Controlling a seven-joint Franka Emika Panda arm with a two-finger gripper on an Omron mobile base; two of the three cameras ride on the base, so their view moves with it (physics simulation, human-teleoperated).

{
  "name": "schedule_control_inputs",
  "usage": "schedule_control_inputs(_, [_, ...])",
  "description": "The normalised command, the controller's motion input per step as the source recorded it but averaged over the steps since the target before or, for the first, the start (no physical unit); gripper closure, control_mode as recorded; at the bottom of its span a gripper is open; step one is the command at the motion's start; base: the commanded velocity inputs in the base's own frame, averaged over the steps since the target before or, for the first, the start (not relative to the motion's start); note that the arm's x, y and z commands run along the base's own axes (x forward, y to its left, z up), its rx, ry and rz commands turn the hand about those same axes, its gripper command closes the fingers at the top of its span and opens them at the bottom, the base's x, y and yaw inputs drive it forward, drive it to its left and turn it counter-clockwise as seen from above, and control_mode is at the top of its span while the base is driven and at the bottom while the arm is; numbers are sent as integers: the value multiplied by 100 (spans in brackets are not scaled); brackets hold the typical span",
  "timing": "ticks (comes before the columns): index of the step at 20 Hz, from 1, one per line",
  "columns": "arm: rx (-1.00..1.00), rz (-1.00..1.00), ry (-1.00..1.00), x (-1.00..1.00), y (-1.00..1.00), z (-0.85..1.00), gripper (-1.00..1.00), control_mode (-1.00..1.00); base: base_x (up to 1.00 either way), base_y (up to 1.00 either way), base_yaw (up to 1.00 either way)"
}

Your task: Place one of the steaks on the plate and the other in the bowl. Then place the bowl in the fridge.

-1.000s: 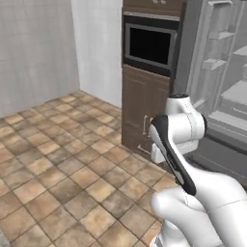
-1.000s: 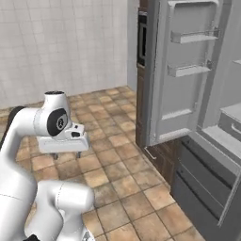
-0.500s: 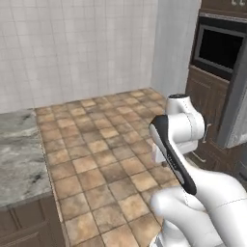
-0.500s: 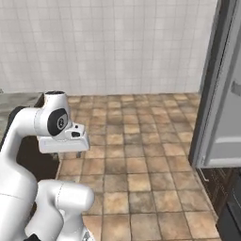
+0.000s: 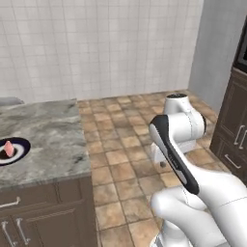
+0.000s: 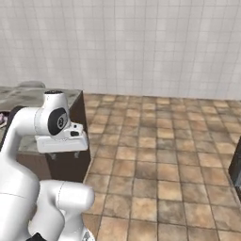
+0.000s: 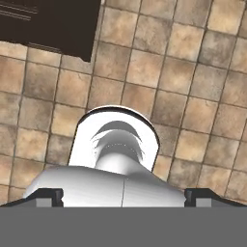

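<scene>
On the plate (image 5: 14,152), pink steak (image 5: 8,148) upright.

Plate (image 5: 14,150) cut by left edge — steak (image 5: 8,148) partly visible.

Both base views have swung round with the driving base, so the whole scene has changed. The open fridge that stood ahead a second ago has left both views, and the wall oven still shows in part at the right edge of the left one. A grey marble worktop (image 5: 53,140) has come into the left base view, carrying the dark plate (image 5: 20,152) with the pale pink steak (image 5: 7,148) on it. A white tiled wall (image 6: 141,42) now stands ahead.
</scene>
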Motion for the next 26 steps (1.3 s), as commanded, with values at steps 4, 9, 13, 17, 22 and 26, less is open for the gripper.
schedule_control_inputs(4, [0, 0, 0, 0, 0, 0, -100, 100, 19, 100, -26])
schedule_control_inputs(9, [0, 0, 0, 0, 0, 0, -100, 100, 0, 100, -24])
schedule_control_inputs(13, [0, 0, 0, 0, 0, 0, -100, 100, -3, 100, -14])
schedule_control_inputs(17, [0, 0, 0, 0, 0, 0, -100, 100, 0, 100, -7])
schedule_control_inputs(22, [0, 0, 0, 0, 0, 0, -100, 100, 2, 100, -3])
schedule_control_inputs(26, [0, 0, 0, 0, 0, 0, -100, 100, 15, 100, 1])
